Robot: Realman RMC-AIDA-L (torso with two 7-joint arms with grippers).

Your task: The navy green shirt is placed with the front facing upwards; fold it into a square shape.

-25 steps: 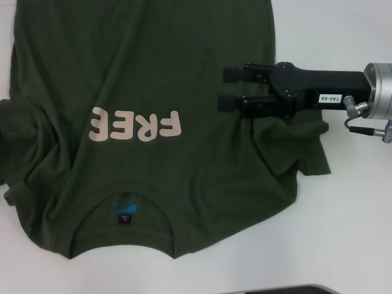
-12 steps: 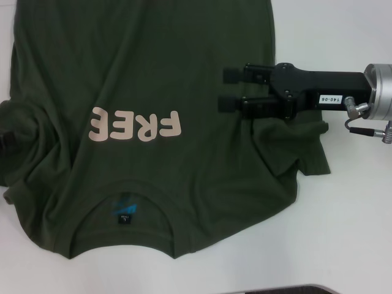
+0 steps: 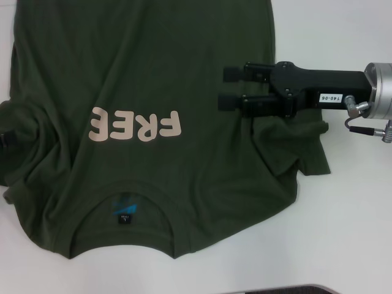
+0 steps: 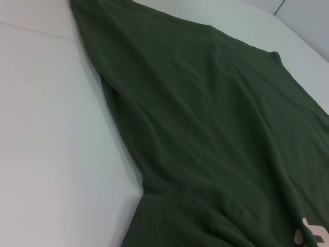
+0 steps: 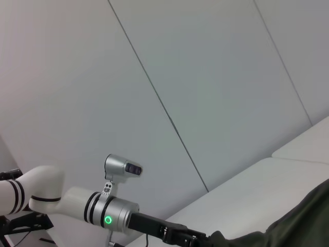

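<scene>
The navy green shirt [image 3: 159,73] lies front up on the white table, with pale letters "FREE" [image 3: 135,125] and the collar label [image 3: 124,211] toward me. Its left sleeve [image 3: 24,141] is bunched; the right sleeve [image 3: 300,147] lies spread. My right gripper [image 3: 229,87] hovers over the shirt's right side, open, with nothing between its fingers. My left gripper [image 3: 3,139] shows only as a black bit at the left sleeve's edge. The right wrist view shows it [image 5: 177,236] meeting the cloth [image 5: 303,221]. In the left wrist view, shirt fabric [image 4: 205,128] and bare white table show.
Bare white table [image 3: 343,220] lies to the right of the shirt and along the near edge. A dark curved edge [image 3: 288,290] runs along the bottom of the head view. Grey wall panels [image 5: 205,77] stand behind the table.
The black bit of my left gripper at the left sleeve drew back slightly toward the picture's left edge. The right arm and the shirt have not moved.
</scene>
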